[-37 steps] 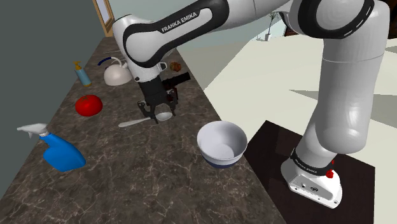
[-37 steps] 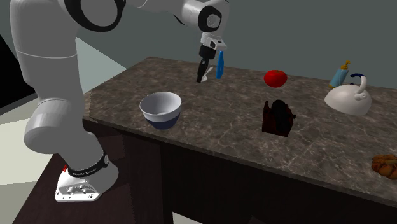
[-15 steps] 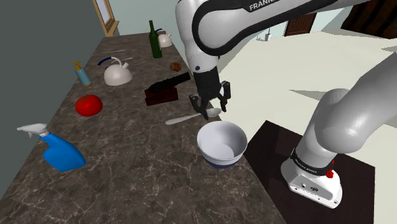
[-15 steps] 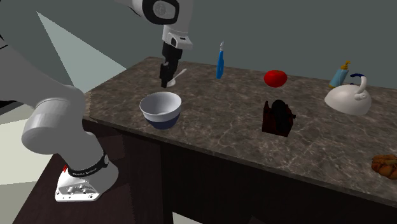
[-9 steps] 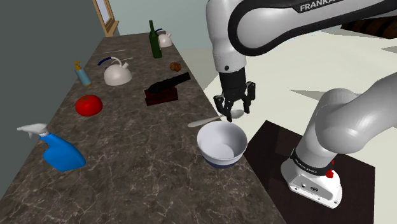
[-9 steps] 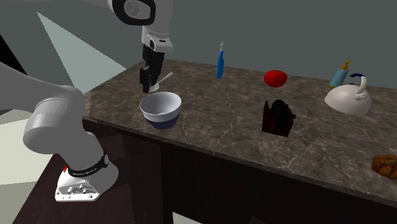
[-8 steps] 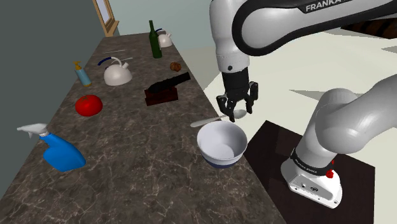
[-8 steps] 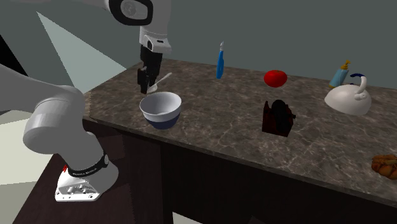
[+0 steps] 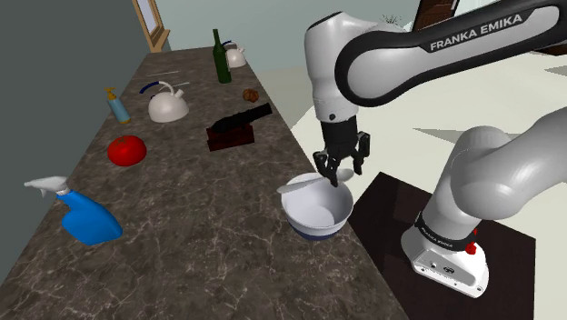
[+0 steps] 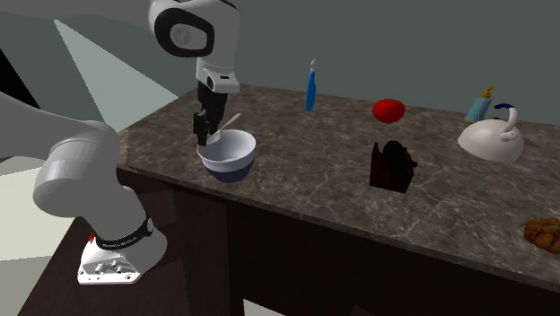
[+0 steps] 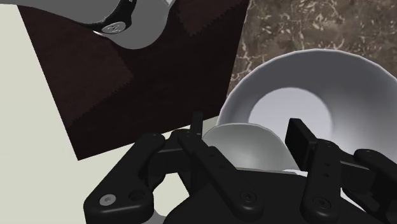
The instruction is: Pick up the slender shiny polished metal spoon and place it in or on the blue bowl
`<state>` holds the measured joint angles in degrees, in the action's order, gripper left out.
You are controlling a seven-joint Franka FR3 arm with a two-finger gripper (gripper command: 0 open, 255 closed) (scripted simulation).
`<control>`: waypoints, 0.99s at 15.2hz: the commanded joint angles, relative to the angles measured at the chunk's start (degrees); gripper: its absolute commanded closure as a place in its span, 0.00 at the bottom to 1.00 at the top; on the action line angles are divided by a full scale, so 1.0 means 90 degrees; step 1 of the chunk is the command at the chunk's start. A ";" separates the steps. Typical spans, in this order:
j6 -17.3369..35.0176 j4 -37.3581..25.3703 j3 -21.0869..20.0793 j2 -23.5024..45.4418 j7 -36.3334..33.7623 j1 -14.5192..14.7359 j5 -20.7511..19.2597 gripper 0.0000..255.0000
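One spoon (image 9: 300, 185), seemingly pinched in the one hand (image 9: 339, 173), hangs over one bowl (image 9: 314, 226).

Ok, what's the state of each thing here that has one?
gripper: shut on the spoon
spoon: gripped, held over the bowl's rim
bowl: upright, empty
kettle: upright
green bottle: upright
spray bottle: upright

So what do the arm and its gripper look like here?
The arm has glossy white rounded links with dark joint bands, one lettered FRANKA EMIKA in white. A small red part sits by its base. The gripper is all black, with two blocky fingers.
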<state>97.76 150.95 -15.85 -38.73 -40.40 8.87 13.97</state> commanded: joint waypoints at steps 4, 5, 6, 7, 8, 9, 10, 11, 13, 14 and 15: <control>0.0478 0.0346 -0.0078 0.0131 0.0038 0.0013 0.0065 1.00; 0.0579 0.0409 -0.0096 0.0168 0.0044 0.0016 0.0079 1.00; 0.0680 0.0471 -0.0114 0.0208 0.0051 0.0018 0.0093 1.00; 0.0837 0.0563 -0.0142 0.0273 0.0060 0.0021 0.0115 1.00; 0.0836 0.0564 -0.0142 0.0271 0.0060 0.0021 0.0115 1.00; 0.0837 0.0564 -0.0142 0.0273 0.0060 0.0021 0.0115 1.00; 0.0837 0.0563 -0.0142 0.0273 0.0060 0.0021 0.0115 1.00; 0.0837 0.0563 -0.0142 0.0273 0.0060 0.0021 0.0115 1.00; 0.0837 0.0563 -0.0142 0.0273 0.0060 0.0021 0.0115 1.00; 0.0837 0.0563 -0.0142 0.0273 0.0060 0.0021 0.0115 1.00; 0.0836 0.0563 -0.0142 0.0273 0.0060 0.0021 0.0114 1.00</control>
<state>105.29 156.02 -17.13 -36.27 -39.86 9.06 15.00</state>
